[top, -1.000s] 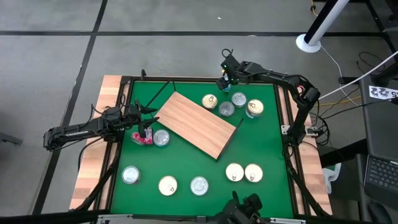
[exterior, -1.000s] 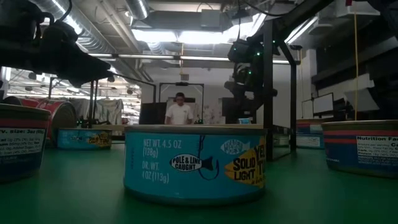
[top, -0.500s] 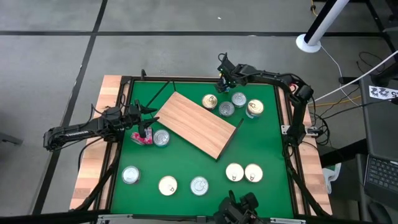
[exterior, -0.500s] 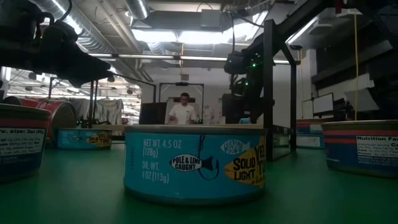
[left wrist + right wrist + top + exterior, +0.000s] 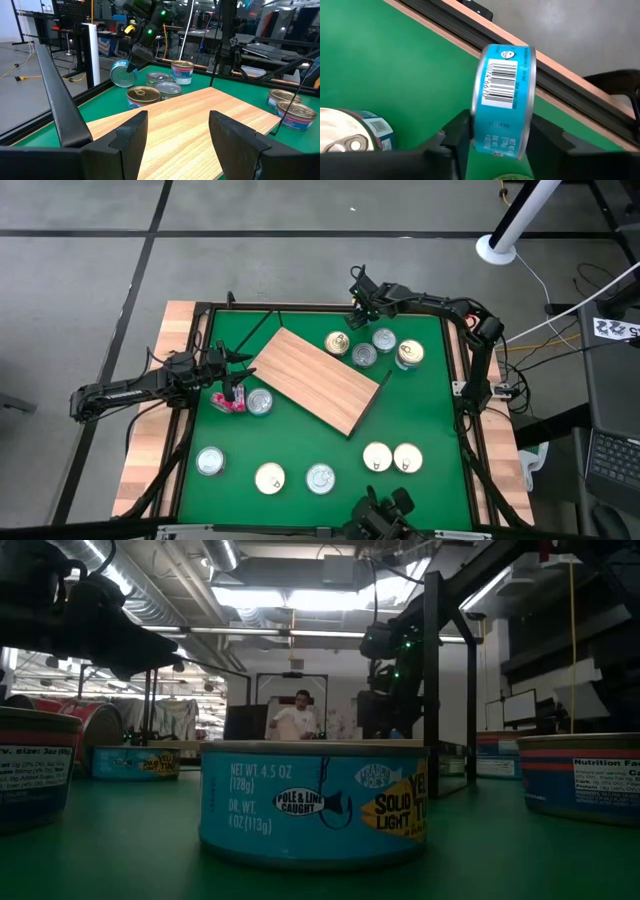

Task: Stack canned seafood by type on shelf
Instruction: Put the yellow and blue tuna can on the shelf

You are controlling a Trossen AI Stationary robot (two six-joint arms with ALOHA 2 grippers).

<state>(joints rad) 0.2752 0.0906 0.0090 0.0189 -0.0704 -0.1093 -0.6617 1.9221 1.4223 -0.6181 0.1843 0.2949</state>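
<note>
Two claws are showing on my feeds, and only the right one is holding anything. My right claw (image 5: 492, 137) is hanging over the far edge of the table (image 5: 300, 430), near the middle of that edge, and it is grasping a blue-labelled tin (image 5: 504, 97) on edge, one finger against each flat face, with the barcode facing the wrist camera. From the left wrist camera I am seeing that same tin (image 5: 123, 76) standing on its edge on the green mat, silver lid turned sideways.

Just beside it, nearer the far right corner, four tins are sitting in a loose cluster: a gold-lidded one (image 5: 338, 343), two silver ones (image 5: 364, 355) (image 5: 384, 339) and a cream-lidded one (image 5: 409, 353). The shelf (image 5: 316, 380) is lying flat and skewed across the middle of the table, bare of tins, its far end close to that cluster.

My left claw (image 5: 236, 385) is waiting near the left edge with its fingers spread and holding nothing, hovering over a pink-red tin (image 5: 226, 402) lying on its side, with a silver-lidded tin (image 5: 259, 401) just beside that one.

Along the near edge I am counting five more tins: three toward the left (image 5: 209, 461) (image 5: 270, 477) (image 5: 320, 478) and a touching pair (image 5: 377, 456) (image 5: 407, 457) toward the right.

A person (image 5: 297, 720) is standing in the room behind the table.
</note>
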